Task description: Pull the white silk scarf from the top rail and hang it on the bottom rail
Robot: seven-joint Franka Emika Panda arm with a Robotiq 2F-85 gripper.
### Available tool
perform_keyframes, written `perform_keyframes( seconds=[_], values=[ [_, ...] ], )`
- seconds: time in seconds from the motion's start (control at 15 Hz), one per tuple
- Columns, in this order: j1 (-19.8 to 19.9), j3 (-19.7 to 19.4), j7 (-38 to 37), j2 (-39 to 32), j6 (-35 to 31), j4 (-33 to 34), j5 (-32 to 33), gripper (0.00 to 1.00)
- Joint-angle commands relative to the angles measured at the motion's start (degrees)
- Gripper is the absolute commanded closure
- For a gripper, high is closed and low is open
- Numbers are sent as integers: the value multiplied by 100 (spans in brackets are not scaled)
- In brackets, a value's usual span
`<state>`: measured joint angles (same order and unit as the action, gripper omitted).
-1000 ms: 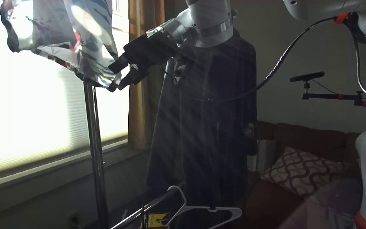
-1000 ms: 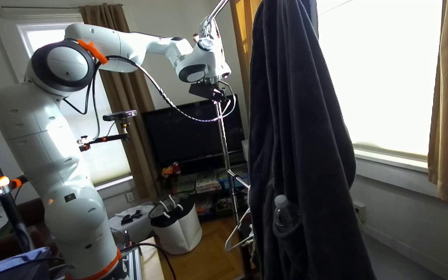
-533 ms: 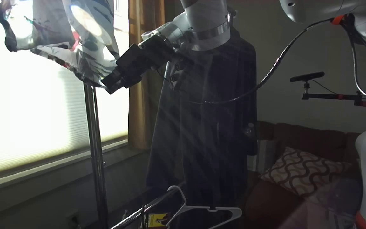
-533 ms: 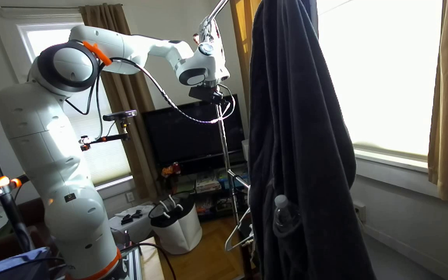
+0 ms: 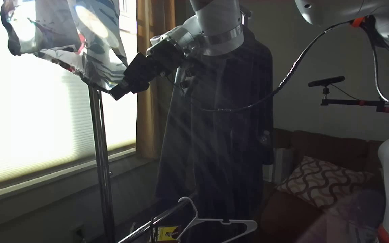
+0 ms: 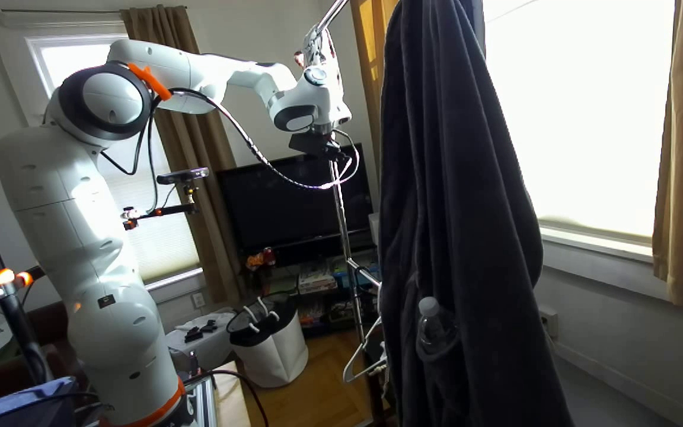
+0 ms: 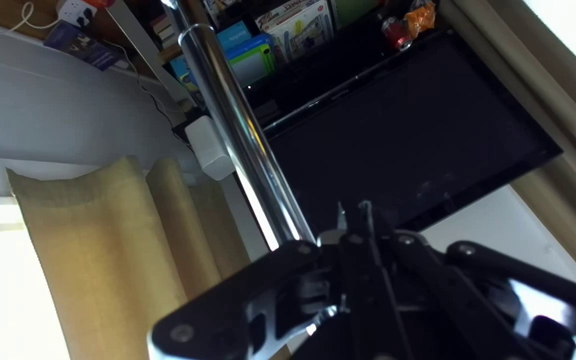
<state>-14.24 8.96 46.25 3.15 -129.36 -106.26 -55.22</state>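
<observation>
The white silk scarf, with dark and red markings, hangs backlit in front of the window. In an exterior view it drapes from the top rail, where the scarf is partly covered by the robot's wrist. My gripper is shut at the scarf's lower right corner, and the hem runs into its fingertips. The wrist view shows the gripper with its dark fingers together; cloth cannot be made out there. The bottom rail sits far below, also seen as a short bar.
A shiny upright pole of the rack stands close beside the fingers. A long dark coat hangs on the rack with a plastic bottle in its pocket. A white hanger hooks on the bottom rail. A television stands behind.
The jaws have gone from apart to shut around the scarf's lower corner. My gripper has tilted slightly downward; the arm has sunk a little. The scarf still hangs nearly as before.
</observation>
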Motion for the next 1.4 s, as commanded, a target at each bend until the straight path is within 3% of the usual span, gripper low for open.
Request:
perform_keyframes(
  seconds=[0.0, 0.4, 0.8, 0.87, 0.93, 1.0, 1.07, 1.2, 1.33],
  values=[
    [177, 65, -850, 71, -204, -396, 824, 99],
    [651, -299, -1490, 82, -1090, -1320, 1466, 99],
    [1098, -646, -2454, -12, -2440, -2163, 2775, 99],
    [1161, -683, -3016, 39, -2350, -2234, 3225, 99],
    [1125, -718, -2864, 269, -1309, -2124, 2768, 99],
    [1045, -696, -2546, 434, -977, -2154, 2313, 99],
    [1095, -721, -2584, -24, -1585, -1987, 2646, 96],
    [1032, -723, -2572, 176, -1149, -1985, 2474, 96],
    [967, -698, -2611, 299, -1207, -2024, 2359, 99]
  ],
)
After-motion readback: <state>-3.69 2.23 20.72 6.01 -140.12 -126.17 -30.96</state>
